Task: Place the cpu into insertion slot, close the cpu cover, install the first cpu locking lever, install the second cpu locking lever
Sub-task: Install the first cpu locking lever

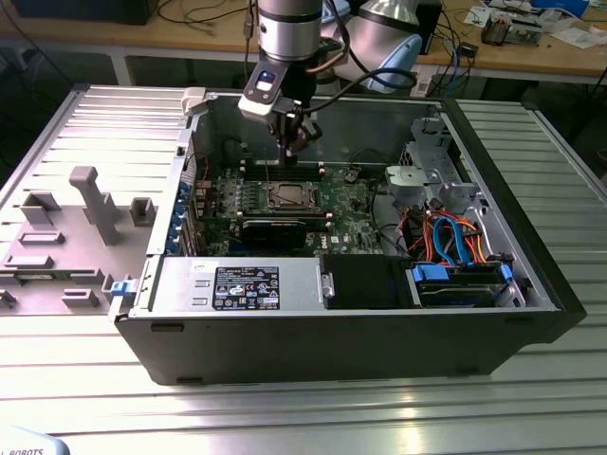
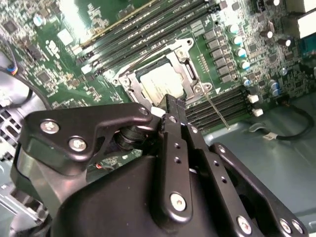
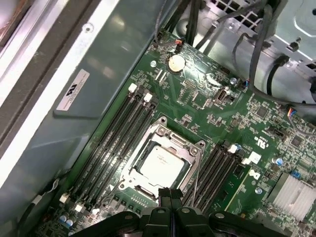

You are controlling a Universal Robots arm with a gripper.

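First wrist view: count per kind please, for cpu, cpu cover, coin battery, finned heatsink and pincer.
cpu: 1
cpu cover: 1
coin battery: 1
finned heatsink: 1
pincer: 1
Total: 5

The cpu (image 3: 159, 163) sits flat in the insertion slot (image 1: 287, 196), silvery-grey top up, on the green motherboard (image 1: 353, 201) toward the far wall of the case (image 1: 379, 114). The cpu cover (image 3: 177, 142), a thin silvery frame, lies down around it with the chip showing through its window. A thin wire locking lever (image 2: 217, 111) slants away from one corner of the socket.
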